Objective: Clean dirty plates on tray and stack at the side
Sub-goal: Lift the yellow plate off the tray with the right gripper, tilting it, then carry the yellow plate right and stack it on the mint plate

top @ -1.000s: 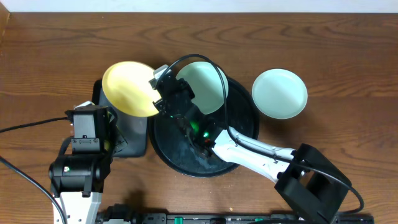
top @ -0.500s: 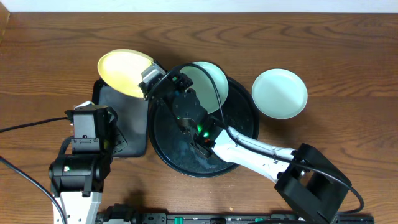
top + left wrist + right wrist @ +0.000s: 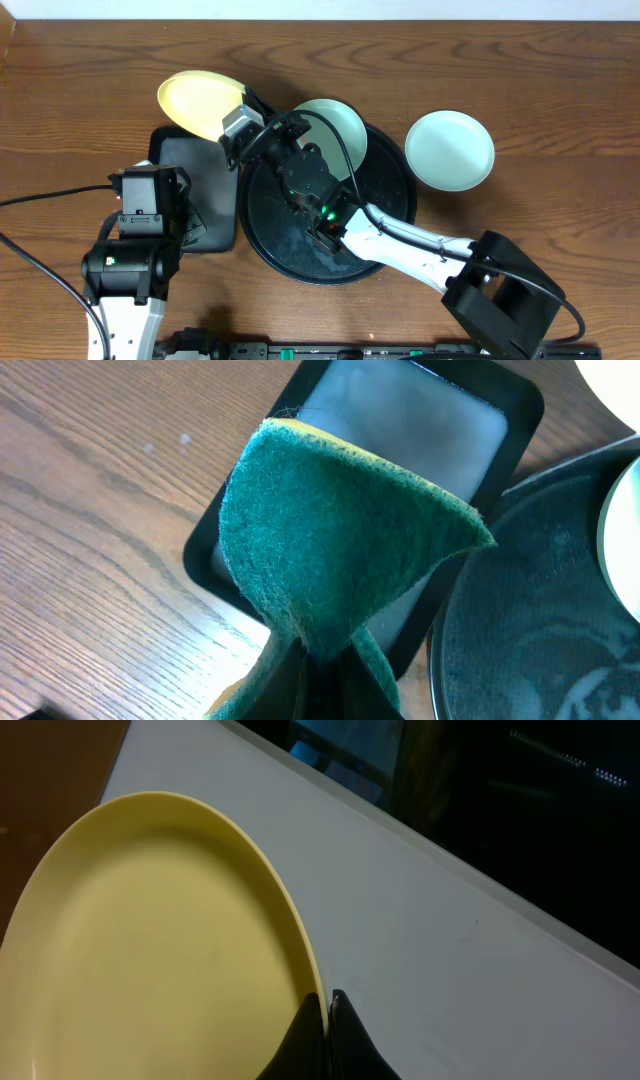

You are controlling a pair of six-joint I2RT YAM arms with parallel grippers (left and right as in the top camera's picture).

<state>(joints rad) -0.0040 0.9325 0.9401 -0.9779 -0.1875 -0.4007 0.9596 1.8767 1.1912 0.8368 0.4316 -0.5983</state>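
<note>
My right gripper (image 3: 240,118) is shut on the rim of the pale yellow plate (image 3: 200,102) and holds it tilted in the air, above the far end of the small rectangular tray; the wrist view shows its fingertips (image 3: 326,1002) pinching the yellow plate's edge (image 3: 150,940). One aqua-mint plate (image 3: 340,130) leans on the far rim of the large round black tray (image 3: 300,260). The other aqua-mint plate (image 3: 450,150) lies on the table to the right. My left gripper (image 3: 325,680) is shut on a green sponge (image 3: 340,540), held over the rectangular tray.
A smaller black rectangular tray (image 3: 205,195) sits left of the round tray; it also shows in the left wrist view (image 3: 420,430) with a wet-looking bottom. The round tray's rim (image 3: 530,620) lies right of the sponge. Brown wooden table (image 3: 560,80) all around.
My right gripper has lifted the yellow plate higher, tilting it more upright. The left arm has shifted only slightly.
</note>
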